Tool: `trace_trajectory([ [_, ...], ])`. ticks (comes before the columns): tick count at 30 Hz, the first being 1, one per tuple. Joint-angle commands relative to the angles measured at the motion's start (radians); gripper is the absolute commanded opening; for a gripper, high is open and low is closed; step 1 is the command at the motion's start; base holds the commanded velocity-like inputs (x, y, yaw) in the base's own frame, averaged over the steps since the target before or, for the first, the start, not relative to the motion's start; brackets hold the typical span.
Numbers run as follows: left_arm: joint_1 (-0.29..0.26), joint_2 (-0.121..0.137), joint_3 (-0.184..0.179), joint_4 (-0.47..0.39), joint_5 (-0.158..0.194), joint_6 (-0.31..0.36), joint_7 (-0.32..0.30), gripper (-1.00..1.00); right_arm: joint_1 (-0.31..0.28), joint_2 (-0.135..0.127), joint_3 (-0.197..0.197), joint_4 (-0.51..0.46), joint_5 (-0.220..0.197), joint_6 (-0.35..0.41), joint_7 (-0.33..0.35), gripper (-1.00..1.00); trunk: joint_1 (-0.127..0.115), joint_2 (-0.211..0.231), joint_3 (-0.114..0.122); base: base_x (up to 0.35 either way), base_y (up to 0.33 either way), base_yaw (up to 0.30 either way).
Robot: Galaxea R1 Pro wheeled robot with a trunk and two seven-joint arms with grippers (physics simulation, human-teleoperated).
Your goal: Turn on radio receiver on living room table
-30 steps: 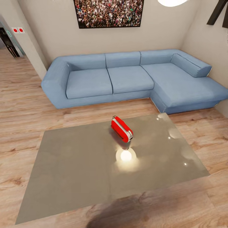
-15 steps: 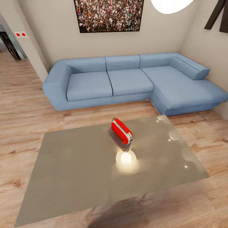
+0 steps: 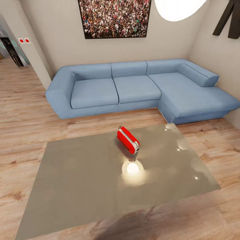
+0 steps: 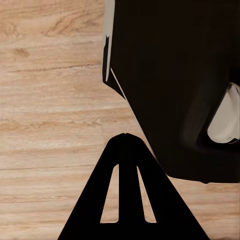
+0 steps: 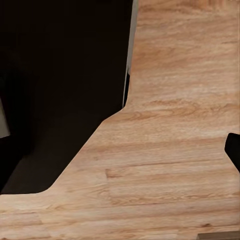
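Now, from the head view, the whole scene sits a little lower than a second ago, so the camera has tilted up: more of the crowd picture [image 3: 115, 18] and of the bright lamp [image 3: 180, 8] shows at the top, and the black letter [image 3: 229, 18] on the right-hand wall is more exposed. The things themselves have not shifted. The radio receiver [image 3: 128, 139] lies on the table [image 3: 73, 180], toward its far edge and about midway along it, its white band running lengthwise and its thin wire handle at the end nearer the sofa [image 3: 140, 88]. Just in front of it the glossy top carries a round reflection of the lamp. The light-blue sofa wraps the far corner, with wooden floor [image 3: 23, 110] between it and the table. From the left wrist view, the left gripper [image 4: 125, 137] hangs over plank flooring beside a large dark part of the robot's body [image 4: 175, 85]; its two dark fingers meet at their tips, closed on nothing. From the right wrist view, a dark body panel [image 5: 55, 85] and floor show, and a sliver of dark finger [image 5: 234, 150] peeks in at each side edge, wide apart, so that gripper is open.
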Motion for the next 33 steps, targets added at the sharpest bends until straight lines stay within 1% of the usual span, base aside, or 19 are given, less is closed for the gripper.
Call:
trace_trajectory([
  [1,0.000,0.000,0.000,0.000,0.000,0.000,0.000,-1.00,0.000,0.000,0.000,0.000,0.000,0.000,0.000,1.00,0.000,0.000,0.002,0.000,0.000,0.000],
  [33,0.000,0.000,0.000,0.000,0.000,0.000,0.000,-1.00,0.000,0.002,0.000,0.001,0.002,0.000,0.000,1.00,0.000,0.000,0.052,0.000,0.000,0.000],
])
